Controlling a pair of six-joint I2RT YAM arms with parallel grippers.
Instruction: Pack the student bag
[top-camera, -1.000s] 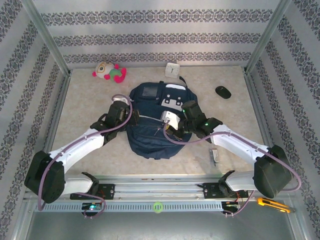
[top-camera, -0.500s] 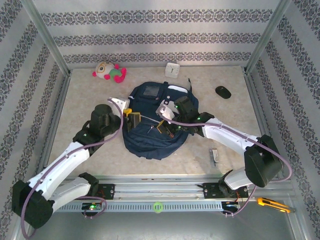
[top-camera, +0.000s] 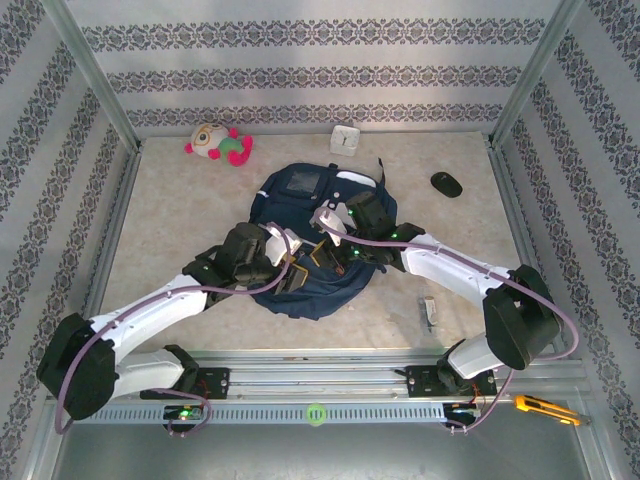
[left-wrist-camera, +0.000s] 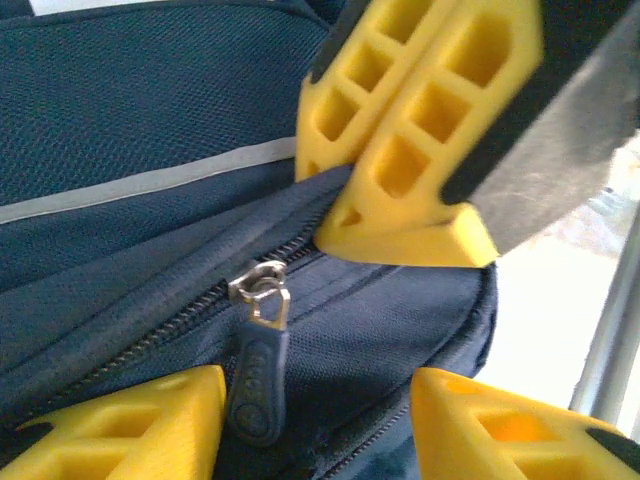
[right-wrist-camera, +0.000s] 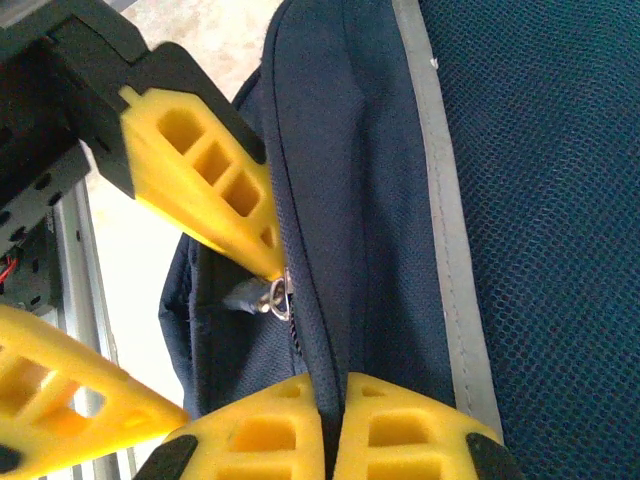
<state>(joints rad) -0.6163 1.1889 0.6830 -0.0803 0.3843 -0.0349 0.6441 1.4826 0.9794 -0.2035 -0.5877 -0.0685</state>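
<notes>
I have the left gripper (left-wrist-camera: 318, 400) spread, straddling the zip pull (left-wrist-camera: 255, 385) of the student bag (top-camera: 318, 195). Seen from the right wrist, one of its fingertips (right-wrist-camera: 262, 250) touches by the slider (right-wrist-camera: 278, 292); nothing is clamped. The right gripper (right-wrist-camera: 335, 405) is pressed together, pinching a fold of bag fabric along the zip, just beside the left one. The bag lies flat mid-worktop (top-camera: 170, 210), both grippers over its near half. Well apart from it: plush toy (top-camera: 218, 143) far left, white box (top-camera: 344, 139) behind, black oval object (top-camera: 446, 183) to the right.
</notes>
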